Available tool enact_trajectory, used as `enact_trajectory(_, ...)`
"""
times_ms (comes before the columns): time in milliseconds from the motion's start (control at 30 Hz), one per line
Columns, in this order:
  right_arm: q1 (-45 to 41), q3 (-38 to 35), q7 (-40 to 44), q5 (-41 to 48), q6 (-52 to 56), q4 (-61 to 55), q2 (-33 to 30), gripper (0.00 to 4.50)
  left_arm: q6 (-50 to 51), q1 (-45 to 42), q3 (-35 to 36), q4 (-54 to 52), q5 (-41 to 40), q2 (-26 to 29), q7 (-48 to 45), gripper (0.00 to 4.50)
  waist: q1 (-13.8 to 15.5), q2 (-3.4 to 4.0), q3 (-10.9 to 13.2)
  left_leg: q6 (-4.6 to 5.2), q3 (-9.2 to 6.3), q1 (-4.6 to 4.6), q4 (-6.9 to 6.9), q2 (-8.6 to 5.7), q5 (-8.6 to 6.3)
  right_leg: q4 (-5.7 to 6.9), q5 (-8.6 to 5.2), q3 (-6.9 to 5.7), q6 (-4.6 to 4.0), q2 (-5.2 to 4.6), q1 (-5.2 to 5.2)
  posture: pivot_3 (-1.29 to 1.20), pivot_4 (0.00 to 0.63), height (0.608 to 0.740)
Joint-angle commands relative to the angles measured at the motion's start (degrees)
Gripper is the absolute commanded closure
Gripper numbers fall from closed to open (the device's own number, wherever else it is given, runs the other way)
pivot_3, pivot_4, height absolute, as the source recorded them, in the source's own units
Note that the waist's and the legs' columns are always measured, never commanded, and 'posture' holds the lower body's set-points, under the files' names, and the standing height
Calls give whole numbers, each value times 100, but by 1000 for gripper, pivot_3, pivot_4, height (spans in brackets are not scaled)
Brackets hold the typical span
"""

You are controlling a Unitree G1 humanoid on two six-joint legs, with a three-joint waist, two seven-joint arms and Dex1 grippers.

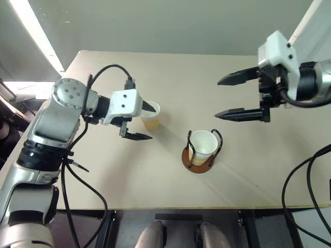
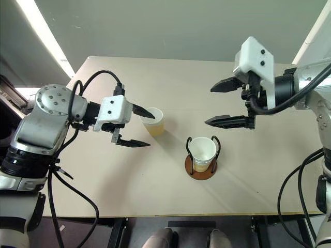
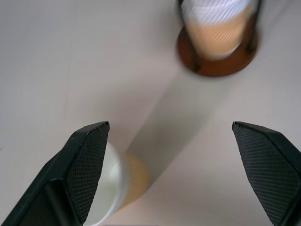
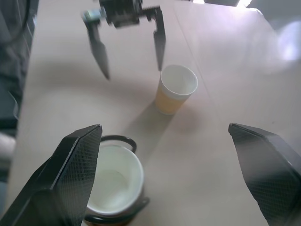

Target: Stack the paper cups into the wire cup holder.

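Observation:
A paper cup [image 1: 202, 144] stands inside the wire cup holder [image 1: 195, 162] at mid-table, between its black loops. Whether more cups are nested in it I cannot tell. Another paper cup [image 1: 151, 117] stands upright on the table to the holder's left. My left gripper [image 1: 151, 123] is open beside that cup, one finger tip over its rim, and the cup is not squarely between the fingers [image 3: 84, 174]. My right gripper [image 1: 217, 99] hangs open and empty above the table, up and right of the holder. The right wrist view shows the holder's cup [image 4: 115, 183], the loose cup [image 4: 176, 89] and the left gripper [image 4: 133, 70].
The beige table [image 1: 103, 175] ends in a front edge near me and a far edge against a grey wall. Black cables [image 1: 305, 191] hang at the right side by the table's edge.

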Motion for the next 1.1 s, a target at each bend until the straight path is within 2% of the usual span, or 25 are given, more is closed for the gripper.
enact_trajectory(33, 73, -436, -226, 473, 359, -232, -67, 34, -703, -270, -226, 319, 740, -4, 285, 0, -1, 0, 0, 0, 0, 1, 0, 0, 0, -2, 0, 0, 0, 0, -2, 0, 150, 740)
enact_trajectory(467, 471, -665, -767, 1196, 560, -485, -217, 34, -1715, -732, -710, 1600, 1994, -538, 908, 0, 6, 1, 1, -3, 1, -7, -1, -1, 1, 4, 0, 4, 0, -1, -14, 0, 150, 740)
enact_trajectory(700, 592, -737, -878, 1445, 511, -525, -392, 34, -1869, -759, -768, 1887, 2155, -755, 911, 0, 15, 0, 1, -3, 1, -12, -1, -3, 1, 6, 0, 3, 0, -1, -16, 0, 150, 740)
enact_trajectory(833, 703, -841, -889, 1501, 257, -523, -412, 34, -1955, -752, -835, 2082, 2231, -893, 930, 0, 15, 0, 1, -3, 1, -12, 0, -3, 1, 7, 0, 4, 1, -1, -17, 0, 150, 740)
enact_trajectory(900, 893, -1043, -862, 1352, -426, -558, -247, 34, -2044, -800, -905, 2327, 2254, -1023, 886, 0, 21, 0, 1, -3, 1, -13, 1, -3, 1, 8, 0, 4, 1, -1, -17, 0, 150, 740)
enact_trajectory(1000, 1092, -1255, -837, 1508, -701, -455, -159, 0, -2234, -900, -934, 2581, 2252, -1128, 812, 644, 25, 0, 1, -3, 1, -13, 4, -4, 1, 10, 1, 5, 1, -2, -20, 0, 150, 740)
enact_trajectory(1100, 1285, -1373, -762, 1657, -842, -330, -142, 0, -2281, -996, -872, 2708, 2094, -1187, 627, 1751, 32, 0, 1, -3, 2, -14, 5, -3, 1, 12, 1, 5, 1, -1, -20, 0, 150, 740)
